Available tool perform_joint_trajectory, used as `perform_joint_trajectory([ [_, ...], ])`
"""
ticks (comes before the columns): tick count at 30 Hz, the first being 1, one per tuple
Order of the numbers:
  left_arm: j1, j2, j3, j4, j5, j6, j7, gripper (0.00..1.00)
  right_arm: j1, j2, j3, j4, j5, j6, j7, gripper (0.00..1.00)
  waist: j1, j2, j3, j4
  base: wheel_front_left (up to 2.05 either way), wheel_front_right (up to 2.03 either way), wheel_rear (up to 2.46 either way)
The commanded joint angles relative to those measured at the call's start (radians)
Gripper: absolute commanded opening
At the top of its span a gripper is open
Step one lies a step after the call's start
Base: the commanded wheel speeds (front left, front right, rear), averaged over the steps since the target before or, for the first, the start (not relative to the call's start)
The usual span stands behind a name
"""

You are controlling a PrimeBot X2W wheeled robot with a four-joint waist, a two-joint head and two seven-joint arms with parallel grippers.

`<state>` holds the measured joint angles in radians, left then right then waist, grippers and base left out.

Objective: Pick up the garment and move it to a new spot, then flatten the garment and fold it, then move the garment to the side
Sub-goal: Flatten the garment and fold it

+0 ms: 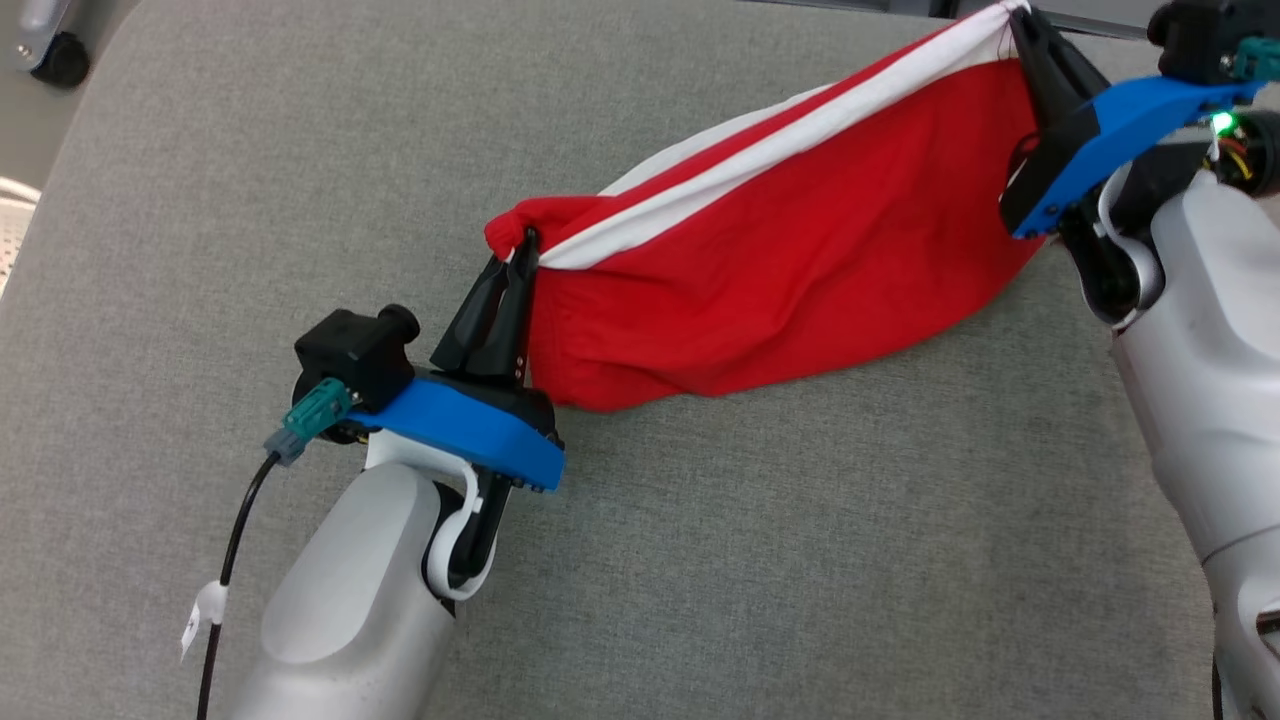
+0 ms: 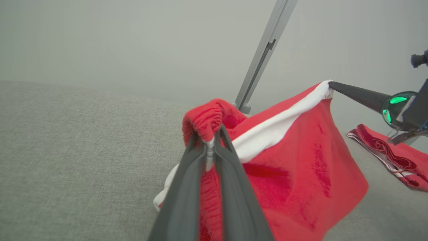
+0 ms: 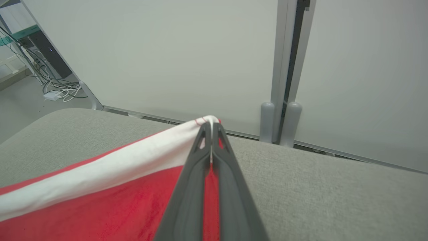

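The garment (image 1: 780, 270) is red cloth with white bands, stretched in the air between my two grippers above the grey padded surface (image 1: 700, 560). My left gripper (image 1: 522, 245) is shut on its bunched left corner, also seen up close (image 2: 209, 135). At the far right my right gripper (image 1: 1018, 18) is shut on the opposite white-edged corner, pinched between the fingers in the right wrist view (image 3: 211, 124). The cloth (image 2: 301, 167) sags in the middle, its lower edge hanging near the surface. The right gripper's finger (image 2: 357, 93) reaches in from the right in the left wrist view.
A second red and white cloth (image 2: 391, 157) lies flat on the grey surface beyond the held one. Pale partition panels (image 3: 187, 57) with metal posts (image 3: 284, 67) stand just behind the surface's far edge. Cables (image 3: 57, 90) lie on the floor at left. A caster wheel (image 1: 60, 55) shows top left.
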<state>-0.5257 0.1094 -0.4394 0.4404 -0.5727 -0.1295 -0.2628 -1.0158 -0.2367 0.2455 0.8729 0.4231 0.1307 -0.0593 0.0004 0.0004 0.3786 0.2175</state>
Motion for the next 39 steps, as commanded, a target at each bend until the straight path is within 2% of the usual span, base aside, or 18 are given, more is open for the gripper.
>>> perform_joint_trajectory([
  [1,-0.046,-0.009,0.002,0.024,0.000,-0.001,-0.002,0.00,-0.072,0.006,0.016,0.066,-0.012,0.000,-0.018,0.00,-0.0004,-0.0004,0.040,0.030,0.00,0.00,0.00],
  [8,-0.099,-0.031,-0.001,0.090,0.000,-0.001,-0.002,0.00,-0.192,0.033,0.042,0.279,-0.047,0.000,-0.051,0.00,-0.0004,-0.0004,0.067,0.046,0.00,0.00,0.00],
  [9,-0.104,-0.032,0.002,0.097,0.009,-0.001,-0.002,0.35,-0.200,0.036,0.042,0.298,-0.045,0.000,-0.058,0.00,-0.0004,-0.0004,0.068,0.047,0.00,0.00,0.00],
  [10,-0.107,-0.033,0.004,0.103,0.019,-0.001,-0.002,1.00,-0.205,0.040,0.046,0.313,-0.047,0.000,-0.067,0.21,-0.0004,-0.0004,0.069,0.047,0.00,0.00,0.00],
  [11,-0.105,-0.035,0.005,0.107,0.024,-0.001,-0.002,1.00,-0.209,0.044,0.050,0.328,-0.047,0.000,-0.075,0.74,-0.0004,-0.0004,0.069,0.048,0.00,0.00,0.00],
  [12,-0.103,-0.038,0.007,0.101,0.028,-0.001,-0.002,1.00,-0.212,0.046,0.054,0.336,-0.046,0.000,-0.083,1.00,-0.0004,-0.0004,0.067,0.048,0.00,0.00,0.00],
  [19,-0.034,-0.026,0.035,0.065,0.089,-0.001,-0.002,1.00,-0.182,0.039,0.081,0.369,-0.023,0.000,-0.113,1.00,-0.0004,-0.0004,0.037,0.037,0.00,0.00,0.00],
  [22,0.023,-0.015,0.080,0.016,0.131,-0.001,-0.002,1.00,-0.153,0.029,0.102,0.377,-0.012,0.000,-0.120,1.00,-0.0004,-0.0004,0.013,0.032,0.00,0.00,0.00],
  [26,0.120,-0.007,0.187,-0.071,0.196,-0.001,-0.002,1.00,-0.116,0.010,0.127,0.386,0.007,0.000,-0.109,1.00,-0.0004,-0.0004,-0.015,0.038,0.00,0.00,0.00],
  [33,0.288,-0.031,0.397,-0.236,0.341,0.019,-0.002,1.00,-0.049,-0.037,0.148,0.403,0.034,0.000,-0.062,1.00,-0.0004,-0.0004,-0.034,0.076,0.00,0.00,0.00],
  [36,0.350,-0.045,0.455,-0.292,0.388,0.034,-0.002,1.00,-0.030,-0.051,0.148,0.410,0.040,0.000,-0.038,1.00,-0.0004,-0.0004,-0.031,0.087,0.00,0.00,0.00],
  [39,0.399,-0.054,0.468,-0.313,0.435,0.040,-0.002,1.00,-0.013,-0.059,0.144,0.414,0.045,0.000,-0.023,1.00,-0.0004,-0.0004,-0.031,0.096,0.00,0.00,0.00],
])
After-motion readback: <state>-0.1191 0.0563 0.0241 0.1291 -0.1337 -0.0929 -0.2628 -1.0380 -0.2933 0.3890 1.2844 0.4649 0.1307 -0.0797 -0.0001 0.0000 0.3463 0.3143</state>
